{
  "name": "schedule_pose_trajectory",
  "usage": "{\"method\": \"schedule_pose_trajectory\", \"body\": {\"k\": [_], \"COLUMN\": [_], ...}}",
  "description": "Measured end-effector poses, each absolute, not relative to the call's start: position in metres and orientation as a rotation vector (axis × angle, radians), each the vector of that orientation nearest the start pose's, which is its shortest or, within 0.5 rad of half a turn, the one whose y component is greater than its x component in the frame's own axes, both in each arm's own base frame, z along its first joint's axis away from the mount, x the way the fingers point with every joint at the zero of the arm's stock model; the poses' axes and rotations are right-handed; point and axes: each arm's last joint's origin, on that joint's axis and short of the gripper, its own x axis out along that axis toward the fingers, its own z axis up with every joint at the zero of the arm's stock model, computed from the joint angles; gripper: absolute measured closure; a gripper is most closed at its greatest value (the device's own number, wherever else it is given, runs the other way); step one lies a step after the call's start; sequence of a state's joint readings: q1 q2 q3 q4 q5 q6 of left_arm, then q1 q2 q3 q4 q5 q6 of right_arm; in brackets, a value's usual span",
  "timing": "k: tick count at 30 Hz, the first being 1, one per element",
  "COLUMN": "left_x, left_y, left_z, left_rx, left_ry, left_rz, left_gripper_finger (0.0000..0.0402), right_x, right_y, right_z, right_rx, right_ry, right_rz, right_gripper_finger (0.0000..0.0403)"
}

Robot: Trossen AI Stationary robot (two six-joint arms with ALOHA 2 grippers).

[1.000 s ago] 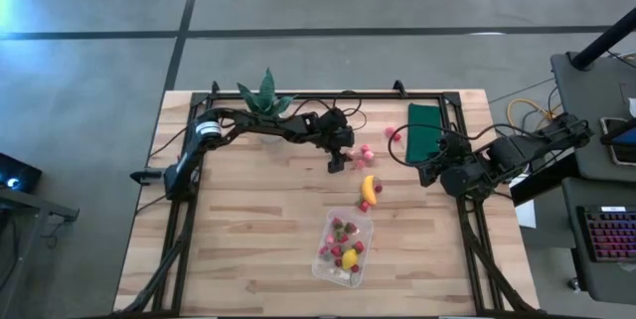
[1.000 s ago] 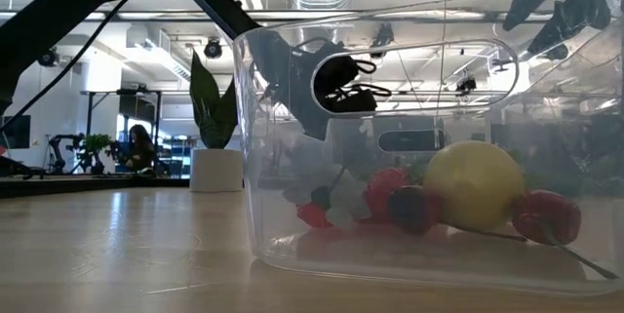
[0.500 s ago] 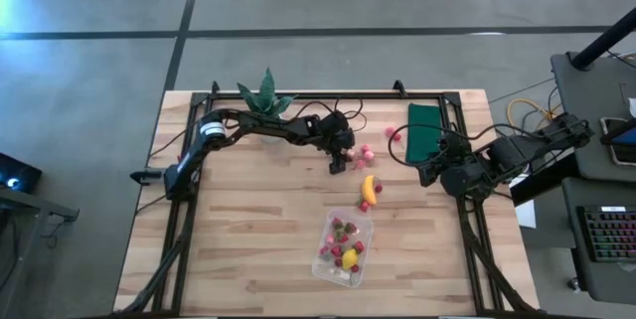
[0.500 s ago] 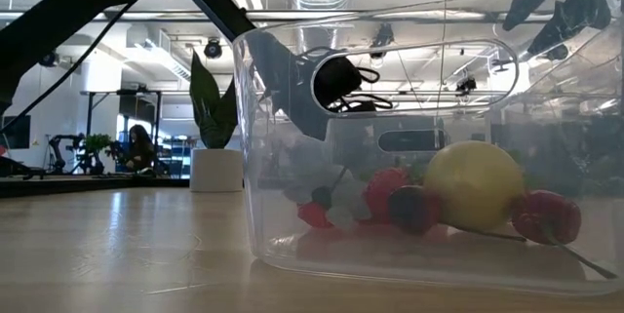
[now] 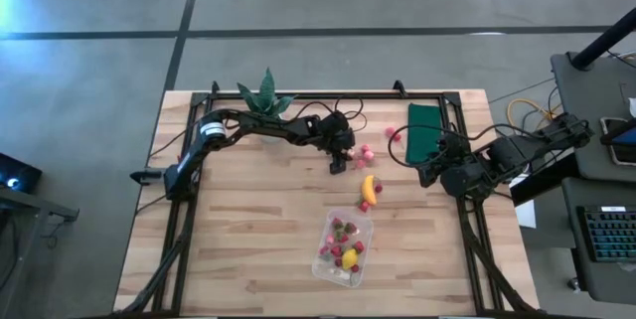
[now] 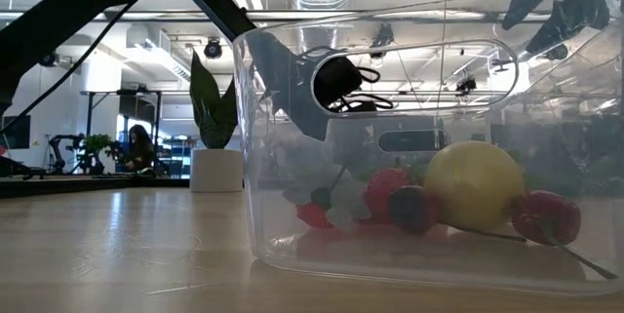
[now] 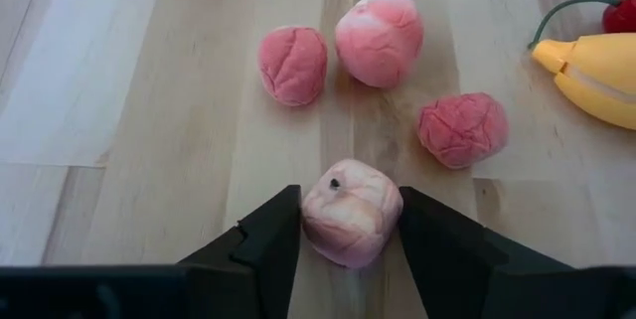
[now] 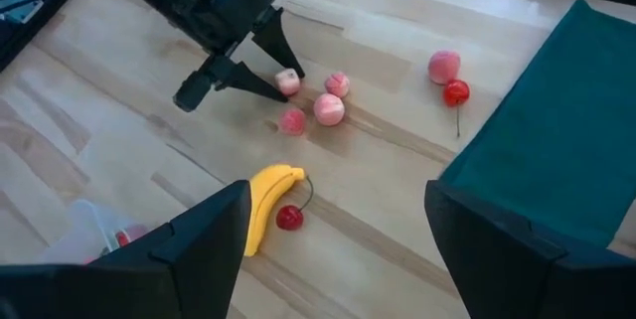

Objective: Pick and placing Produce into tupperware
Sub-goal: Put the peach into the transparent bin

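No readable text, label, brand, number or sign shows in any view, on the table, the fruit pieces, the arms or in the room behind.

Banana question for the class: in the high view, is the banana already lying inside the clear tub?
No: the banana lies on the bare wooden table, just outside the far end of the tub.

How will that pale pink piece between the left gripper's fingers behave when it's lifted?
The pale pink piece looks rounded and lumpy, so it may roll if released. It seems small and probably light. The left gripper has a finger on each side of it, so it should lift squarely.
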State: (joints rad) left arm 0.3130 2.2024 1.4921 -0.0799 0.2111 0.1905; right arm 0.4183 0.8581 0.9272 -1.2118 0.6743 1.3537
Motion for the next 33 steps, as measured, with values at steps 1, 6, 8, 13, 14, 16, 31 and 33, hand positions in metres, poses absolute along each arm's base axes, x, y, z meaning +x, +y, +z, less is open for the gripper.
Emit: {"method": "schedule_pose_trajectory", "body": {"k": [1,6,8,13,14,16,31,33], "left_x": [0.447,0.447,0.447,0.447,0.447,0.447,0.446,0.446], "left_y": [0.138,0.138,0.138,0.138,0.138,0.138,0.125,0.116], "left_z": [0.134,0.134,0.134,0.134,0.134,0.134,0.164,0.177], "left_rx": [-0.024,-0.024,-0.025,-0.027,-0.027,-0.027,0.009,0.007], "left_ry": [0.768,0.768,0.768,0.774,0.774,0.774,0.730,0.710], "left_rz": [0.023,0.023,0.023,0.023,0.023,0.023,0.040,0.034], "left_gripper_finger": [0.0249,0.0249,0.0249,0.0249,0.0249,0.0249,0.0312,0.0313], "right_x": [0.122,0.124,0.124,0.124,0.124,0.124,0.124,0.125], "right_y": [0.034,0.035,0.035,0.035,0.035,0.035,0.036,0.036], "right_z": [0.298,0.299,0.299,0.299,0.299,0.299,0.299,0.299], "right_rx": [0.648,0.663,0.638,0.629,0.636,0.643,0.649,0.651], "right_ry": [0.621,0.605,0.612,0.616,0.615,0.613,0.609,0.611], "right_rz": [-0.794,-0.780,-0.774,-0.770,-0.772,-0.774,-0.773,-0.771], "right_gripper_finger": [0.0110,0.0106,0.0107,0.0113,0.0113,0.0115,0.0117,0.0117]}}
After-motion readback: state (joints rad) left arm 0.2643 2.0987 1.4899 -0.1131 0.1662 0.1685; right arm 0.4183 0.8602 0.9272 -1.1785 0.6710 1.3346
